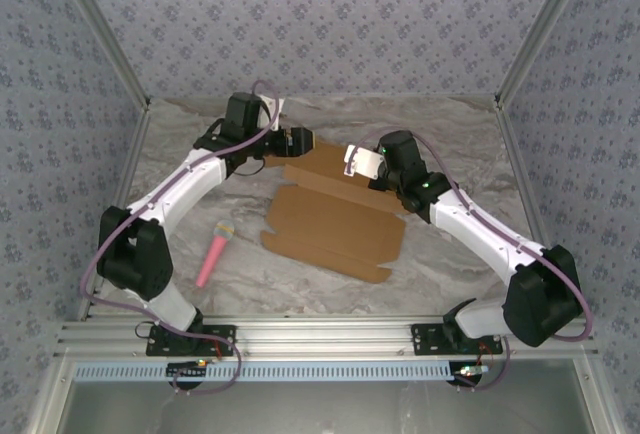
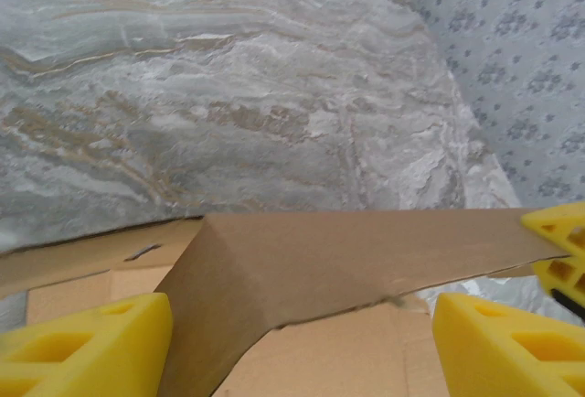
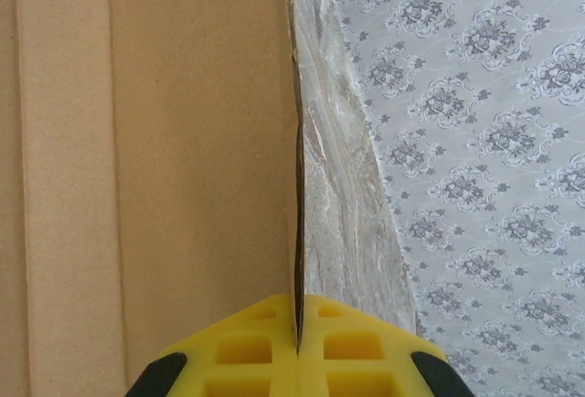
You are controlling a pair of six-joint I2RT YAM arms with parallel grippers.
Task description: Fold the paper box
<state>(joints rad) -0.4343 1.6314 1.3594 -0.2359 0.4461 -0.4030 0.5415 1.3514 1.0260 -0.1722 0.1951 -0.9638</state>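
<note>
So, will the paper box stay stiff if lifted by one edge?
Probably not: the paper box is a thin creased sheet and already bends up where the right pincer pinches its edge. It looks light, so a push may slide it across the smooth table.

Laboratory cell: aluminium-profile frame (image 1: 330, 332), floral-print wall panels (image 1: 320, 24) (three sides), marble-patterned table (image 1: 460, 124), left arm (image 1: 190, 179) and right arm (image 1: 480, 229) bolted at its near edge.

pink stick (image 1: 215, 254): flat on table (image 1: 450, 129), possibly a pen | table: grey marbled | walls (image 1: 330, 14): floral print
</note>
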